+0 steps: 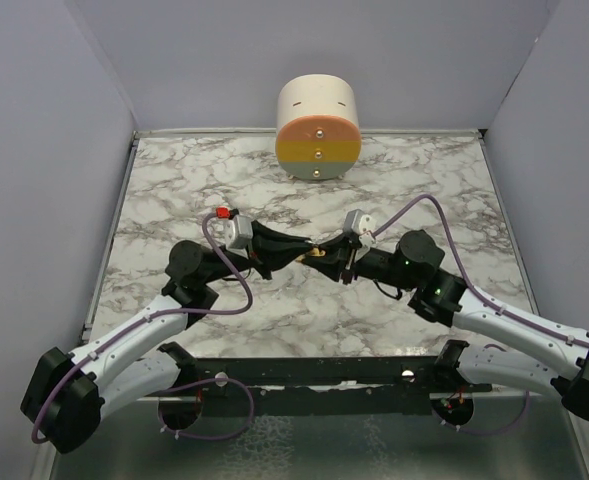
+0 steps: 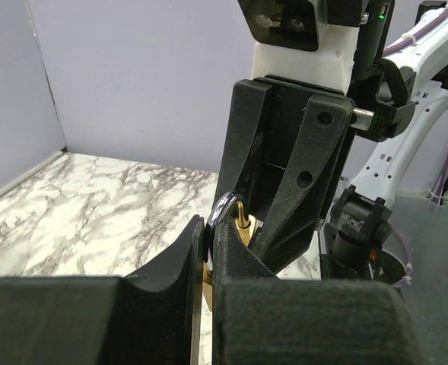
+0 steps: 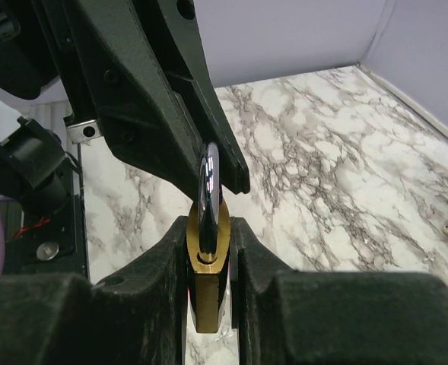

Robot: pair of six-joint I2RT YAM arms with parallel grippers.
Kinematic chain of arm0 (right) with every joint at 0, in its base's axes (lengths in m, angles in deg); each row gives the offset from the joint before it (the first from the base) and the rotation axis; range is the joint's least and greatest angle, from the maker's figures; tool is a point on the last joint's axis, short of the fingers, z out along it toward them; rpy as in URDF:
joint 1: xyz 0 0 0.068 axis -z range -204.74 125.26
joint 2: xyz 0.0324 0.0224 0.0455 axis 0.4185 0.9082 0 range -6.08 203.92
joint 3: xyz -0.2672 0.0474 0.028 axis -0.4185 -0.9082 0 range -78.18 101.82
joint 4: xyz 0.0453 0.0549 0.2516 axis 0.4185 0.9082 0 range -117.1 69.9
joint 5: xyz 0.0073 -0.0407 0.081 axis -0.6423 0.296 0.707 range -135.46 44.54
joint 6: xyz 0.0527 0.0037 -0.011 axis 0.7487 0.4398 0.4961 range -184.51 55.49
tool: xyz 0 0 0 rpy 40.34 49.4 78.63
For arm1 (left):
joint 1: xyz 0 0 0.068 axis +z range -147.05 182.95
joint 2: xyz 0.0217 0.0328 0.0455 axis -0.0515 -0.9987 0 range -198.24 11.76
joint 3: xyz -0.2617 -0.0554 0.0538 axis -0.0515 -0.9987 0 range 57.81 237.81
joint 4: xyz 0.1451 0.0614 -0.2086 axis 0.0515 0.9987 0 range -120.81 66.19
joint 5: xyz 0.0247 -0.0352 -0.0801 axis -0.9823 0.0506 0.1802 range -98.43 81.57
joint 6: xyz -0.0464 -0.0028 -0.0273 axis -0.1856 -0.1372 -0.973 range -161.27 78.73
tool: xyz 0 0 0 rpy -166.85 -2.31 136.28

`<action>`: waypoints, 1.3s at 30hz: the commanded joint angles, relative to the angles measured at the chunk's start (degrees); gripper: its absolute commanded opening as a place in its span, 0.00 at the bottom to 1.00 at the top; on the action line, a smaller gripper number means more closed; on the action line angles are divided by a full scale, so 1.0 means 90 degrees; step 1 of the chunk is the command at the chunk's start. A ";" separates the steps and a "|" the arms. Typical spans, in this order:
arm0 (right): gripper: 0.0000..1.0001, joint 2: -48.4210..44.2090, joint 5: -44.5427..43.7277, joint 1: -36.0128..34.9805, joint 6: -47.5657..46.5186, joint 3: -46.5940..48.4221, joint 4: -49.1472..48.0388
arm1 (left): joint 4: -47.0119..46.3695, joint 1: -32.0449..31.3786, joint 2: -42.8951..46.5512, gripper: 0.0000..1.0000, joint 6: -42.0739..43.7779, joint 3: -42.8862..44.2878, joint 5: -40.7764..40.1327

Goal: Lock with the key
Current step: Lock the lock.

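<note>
Right hand (image 3: 208,228) grips brass padlock (image 3: 208,293), faces hidden; left hand (image 2: 209,239) seemingly pinches shackle (image 3: 209,179).

My top external camera sits high above and well behind the left gripper (image 1: 302,256) and right gripper (image 1: 334,250), looking down across the table (image 1: 174,180). Each wrist camera looks along its own tool at close range. Both share the padlock (image 3: 208,262) where those tools meet.
</note>
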 commanded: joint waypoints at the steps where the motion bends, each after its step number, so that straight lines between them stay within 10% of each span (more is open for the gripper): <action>1: 0.02 -0.0392 0.0383 -0.0254 -0.0588 0.1173 -0.2786 | 0.2268 -0.0311 -0.0397 0.00 -0.0364 -0.0708 -0.0032; 39: 0.02 -0.0046 0.0033 -0.0251 -0.1491 0.2358 -0.2596 | 0.2346 -0.1916 -0.1753 0.00 -0.0166 -0.0739 -0.0713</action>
